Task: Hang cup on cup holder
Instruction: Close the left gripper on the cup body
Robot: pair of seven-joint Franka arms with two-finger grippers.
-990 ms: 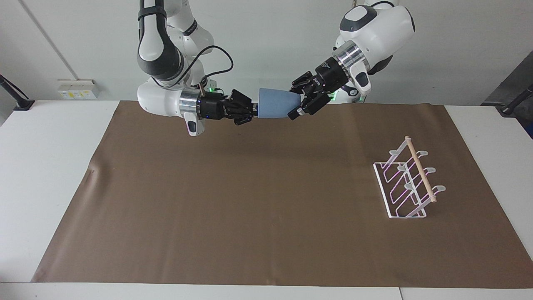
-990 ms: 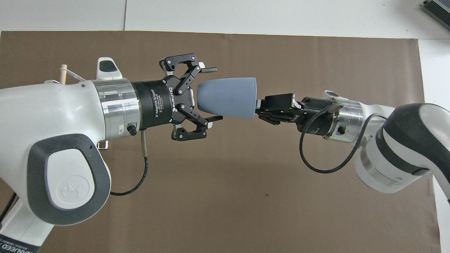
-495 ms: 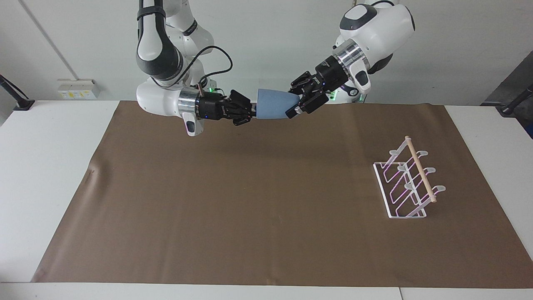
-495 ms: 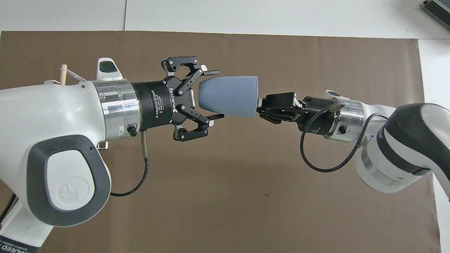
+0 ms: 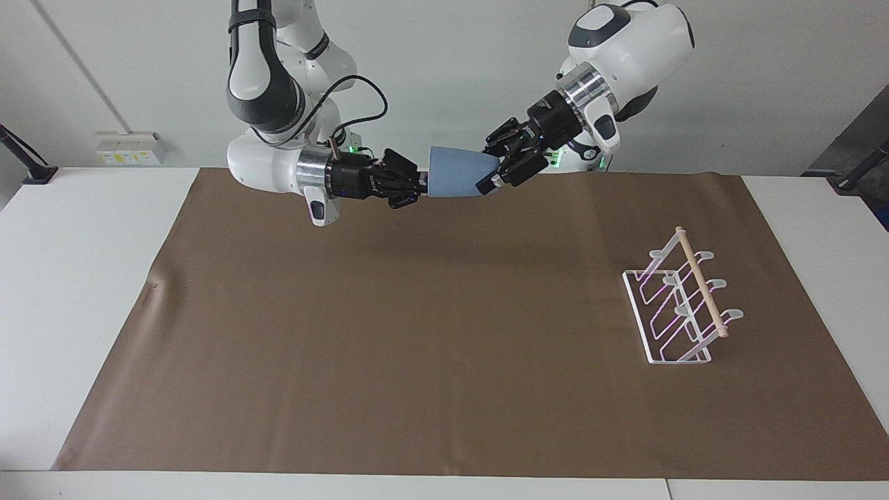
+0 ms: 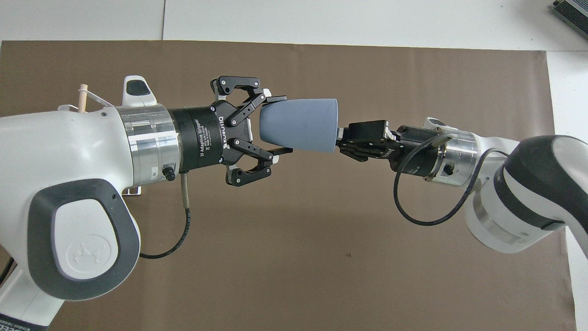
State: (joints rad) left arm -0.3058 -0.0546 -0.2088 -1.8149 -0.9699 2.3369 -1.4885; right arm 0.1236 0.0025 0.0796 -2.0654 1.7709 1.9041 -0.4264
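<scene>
The light-blue cup [image 5: 455, 172] hangs on its side in the air over the middle of the mat, held from both ends. My left gripper [image 5: 492, 172] is shut on the cup's narrow base, with a fingertip pressed on each side, as the overhead view shows around the cup [image 6: 298, 125]. My right gripper [image 5: 421, 186] is shut on the wide rim. The white wire cup holder [image 5: 684, 298] with its wooden dowel stands on the mat toward the left arm's end. In the overhead view my left arm covers all of it but a dowel tip [image 6: 83, 94].
A brown mat [image 5: 417, 333] covers most of the white table [image 5: 76, 278]. The mat has a small crease [image 5: 153, 285] toward the right arm's end. A grey wall box [image 5: 128, 148] sits past the table's edge.
My left gripper's fingers have closed in from wide apart onto the cup's narrow base. The cup and both grippers have shifted only slightly.
</scene>
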